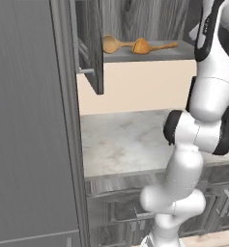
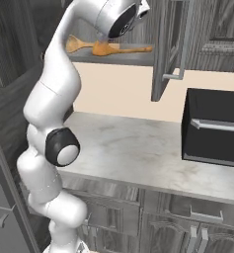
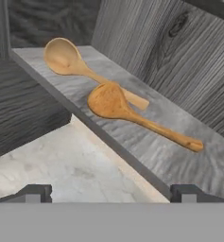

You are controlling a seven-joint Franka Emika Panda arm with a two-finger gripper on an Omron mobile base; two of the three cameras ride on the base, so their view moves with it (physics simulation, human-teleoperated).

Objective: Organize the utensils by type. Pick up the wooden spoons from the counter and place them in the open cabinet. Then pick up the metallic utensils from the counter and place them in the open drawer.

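Grey marbled stone forms the counter (image 1: 135, 140), the nearest surface in both base views; its top carries one black box-shaped appliance (image 2: 212, 128) at the right of the right base view, with a silver bar across its front. Below the slab edge run low dark grey wood-grain cupboards (image 2: 187, 222) with silver bar handles. One white arm (image 1: 198, 120) rises from the base in front of the counter and reaches up to the wall cabinet (image 2: 138, 57). The gripper (image 3: 111, 194) is at full spread: in the hand view its two dark finger tips (image 3: 35, 193) stand far apart at the lower edge, with nothing between them and nothing touched. It hangs just in front of the cabinet shelf, above the counter. Beyond it, two wooden spoons (image 3: 118, 104) lie flat on the pale grey shelf inside the open cabinet. The paler spoon (image 3: 66, 59) lies further back, bowl upward. The darker orange-brown spoon (image 3: 111, 101) lies in front of it, and its bowl overlaps the paler spoon's handle, so the two appear to touch. Both handles point the same way along the shelf. One cabinet door (image 1: 89, 43) stands swung open, seen edge-on at the left of the shelf in the left base view.
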